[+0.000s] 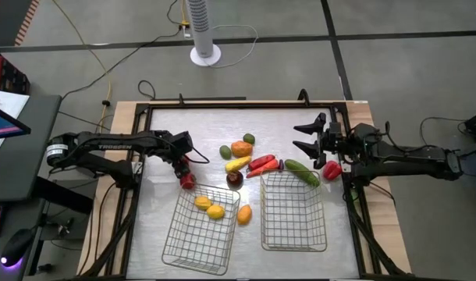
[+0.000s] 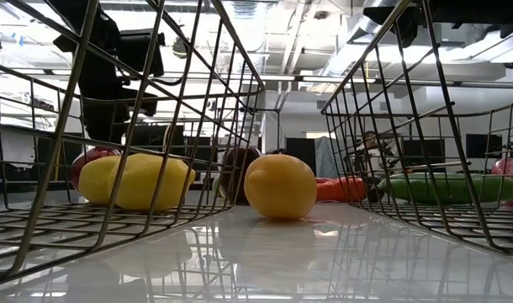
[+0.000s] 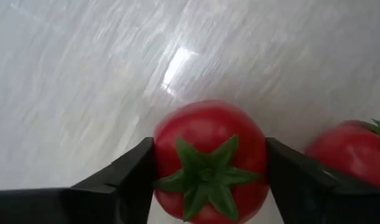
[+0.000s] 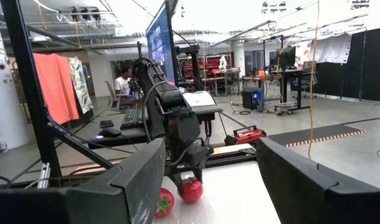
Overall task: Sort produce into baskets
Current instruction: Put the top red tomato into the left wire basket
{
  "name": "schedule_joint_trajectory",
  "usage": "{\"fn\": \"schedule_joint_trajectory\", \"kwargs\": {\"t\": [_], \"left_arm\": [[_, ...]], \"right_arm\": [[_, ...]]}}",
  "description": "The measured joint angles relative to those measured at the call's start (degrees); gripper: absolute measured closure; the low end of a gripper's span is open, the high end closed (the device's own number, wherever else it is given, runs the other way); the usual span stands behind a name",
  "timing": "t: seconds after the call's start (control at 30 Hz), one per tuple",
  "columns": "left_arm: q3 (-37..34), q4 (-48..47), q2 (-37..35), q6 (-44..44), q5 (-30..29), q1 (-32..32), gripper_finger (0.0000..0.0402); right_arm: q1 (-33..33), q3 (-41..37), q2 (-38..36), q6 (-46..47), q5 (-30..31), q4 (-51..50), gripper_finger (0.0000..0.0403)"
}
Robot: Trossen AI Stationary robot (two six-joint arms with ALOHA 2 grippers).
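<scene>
A red tomato [image 3: 209, 158] with a green stem star sits on the white table between the fingers of my left gripper [image 1: 185, 173], which points down just beyond the left basket [image 1: 200, 230]. A second red tomato [image 3: 352, 158] lies right beside it. The left basket holds two yellow pieces [image 1: 209, 207]. An orange piece [image 1: 244, 214] lies between it and the right basket [image 1: 294, 212]. More produce lies mid-table: chilies [image 1: 261, 164], a cucumber [image 1: 301, 172] and round pieces. My right gripper [image 1: 312, 136] hangs open and raised at the right. My left gripper has the tomato pinched between its two fingers, one finger [image 3: 137, 171] on each side of its round body [image 3: 168, 155]. The fingers come from above, pointing steeply down. The tomato stands stem up; in the right wrist view it still looks to be on the table [image 4: 191, 188].
A red piece [image 1: 331, 169] lies under my right arm beside the cucumber's end. The table has a raised dark frame [image 1: 238, 104] around it. Free table surface lies at the far left, beyond my left gripper. A person sits at a desk [image 4: 123, 86] in the room behind.
</scene>
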Motion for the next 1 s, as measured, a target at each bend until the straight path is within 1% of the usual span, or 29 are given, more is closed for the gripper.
{"fn": "schedule_joint_trajectory", "kwargs": {"t": [0.07,0.13,0.3,0.37,0.5,0.57,0.63,0.77,0.83,0.9,1.0], "left_arm": [[0.9,-2.0,0.1,0.1,0.6,0.0,0.0166],[3.3,-4.2,0.1,1.0,0.3,0.0,0.0166],[12.3,-10.1,0.1,1.5,-6.3,0.0,0.0158],[16.4,-10.2,0.1,1.5,-6.3,0.0,0.0158],[24.1,-9.4,0.0,1.7,-2.6,-1.2,0.0158],[27.0,-7.5,0.0,1.3,-1.4,-2.4,0.0158],[28.9,-6.1,0.0,-0.6,1.8,-3.7,0.0158],[29.7,-4.3,0.0,-4.9,13.9,-8.3,0.0157],[29.7,-4.6,0.5,-5.8,18.1,-11.9,0.0156],[29.6,-5.1,0.8,-7.2,19.3,-15.8,0.0154],[29.6,-5.1,1.5,-9.5,19.0,-21.5,0.0143]], "right_arm": [[0.0,0.0,0.0,0.0,0.0,0.1,0.0122],[0.0,0.0,0.0,0.0,0.0,0.2,0.0122],[0.0,0.0,0.0,0.0,0.0,0.2,0.0122],[0.0,0.0,0.0,0.0,0.0,0.2,0.0122],[0.0,0.0,0.0,-0.2,0.0,0.1,0.0122],[0.0,0.0,0.0,-0.3,0.0,0.1,0.0122],[0.0,0.0,0.0,-0.3,0.0,0.0,0.0122],[0.0,0.0,0.0,-0.5,0.0,-0.3,0.0122],[0.0,0.0,0.0,-0.6,0.0,-0.3,0.0122],[0.0,0.0,0.0,-0.7,0.0,-0.3,0.0122],[0.0,0.0,0.0,-0.6,0.0,-0.4,0.0122]]}}
